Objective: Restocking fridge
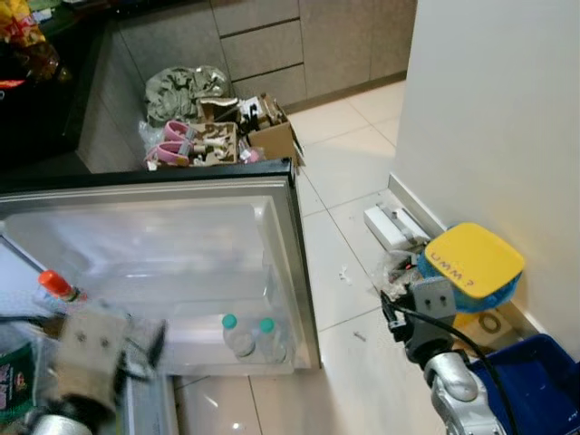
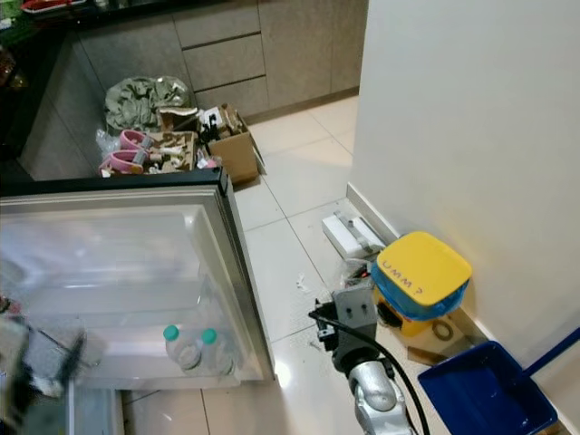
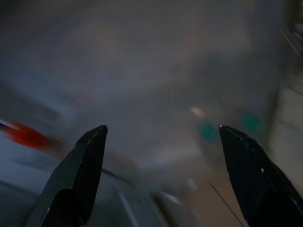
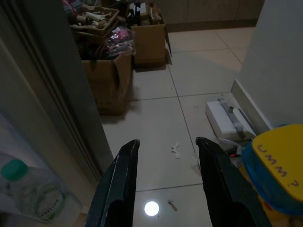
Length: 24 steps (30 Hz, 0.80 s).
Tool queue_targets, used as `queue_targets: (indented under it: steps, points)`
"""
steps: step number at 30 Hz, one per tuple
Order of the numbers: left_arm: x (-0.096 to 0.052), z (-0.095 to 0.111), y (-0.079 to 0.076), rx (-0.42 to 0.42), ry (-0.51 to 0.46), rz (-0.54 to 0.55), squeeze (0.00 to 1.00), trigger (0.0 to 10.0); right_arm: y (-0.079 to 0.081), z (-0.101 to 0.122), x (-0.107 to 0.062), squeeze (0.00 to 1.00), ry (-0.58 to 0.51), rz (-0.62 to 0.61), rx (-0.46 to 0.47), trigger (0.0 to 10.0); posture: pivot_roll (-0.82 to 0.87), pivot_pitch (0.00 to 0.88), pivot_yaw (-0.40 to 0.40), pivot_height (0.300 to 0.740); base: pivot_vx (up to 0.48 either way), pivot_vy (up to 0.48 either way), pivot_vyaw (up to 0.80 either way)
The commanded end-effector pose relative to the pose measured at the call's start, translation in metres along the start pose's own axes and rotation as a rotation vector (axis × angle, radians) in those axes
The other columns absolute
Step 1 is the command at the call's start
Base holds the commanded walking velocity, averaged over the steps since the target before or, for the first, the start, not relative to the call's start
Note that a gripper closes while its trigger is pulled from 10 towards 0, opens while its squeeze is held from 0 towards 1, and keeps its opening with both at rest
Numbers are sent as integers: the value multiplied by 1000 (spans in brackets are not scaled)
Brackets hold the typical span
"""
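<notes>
We're swinging the left gripper [image 3: 161, 137], jaws released, away from the fridge door [image 1: 181, 263] shelf; right gripper [image 4: 165, 156] idling, jaws parted, empty.

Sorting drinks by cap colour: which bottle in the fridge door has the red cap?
The bottle at the door's left edge, near the left gripper; the two bottles in the lower shelf have green caps.

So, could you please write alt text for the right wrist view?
The open right gripper hangs over pale floor tiles, holding nothing. A fridge door with a green-capped bottle is beside it, cardboard boxes beyond, and a yellow-lidded tub by the wall.
</notes>
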<state>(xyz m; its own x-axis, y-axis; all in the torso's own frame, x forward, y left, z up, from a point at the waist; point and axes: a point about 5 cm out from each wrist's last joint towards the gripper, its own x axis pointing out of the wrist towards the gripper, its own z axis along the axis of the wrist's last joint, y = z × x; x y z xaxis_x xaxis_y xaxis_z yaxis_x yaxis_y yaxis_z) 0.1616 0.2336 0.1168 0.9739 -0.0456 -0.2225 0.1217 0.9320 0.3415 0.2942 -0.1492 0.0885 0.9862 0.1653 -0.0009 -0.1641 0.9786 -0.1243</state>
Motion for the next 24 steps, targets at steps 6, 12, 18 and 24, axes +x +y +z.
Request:
queue_targets:
  steps: [6, 12, 18, 24]
  points:
    - [4, -66, -17, -15, 248, -42, 0, 10000, 2, -8, -5, 0, 23, 3, 8, 10000, -61, 168, 92, 740, 0, 0, 0]
    - [21, -105, -26, -170, 406, 66, 0, 10000, 8, -18, -12, 0, 58, 20, 7, 10000, -85, 166, 81, 740, 0, 0, 0]
    - [28, -103, -42, -226, 363, 15, 0, 10000, 15, -21, -17, 0, 65, 47, 20, 10000, -89, 164, 79, 740, 0, 0, 0]
    - [36, -102, -50, -173, 328, -8, 0, 10000, 20, -22, -17, 0, 68, 59, 21, 10000, -88, 160, 76, 740, 0, 0, 0]
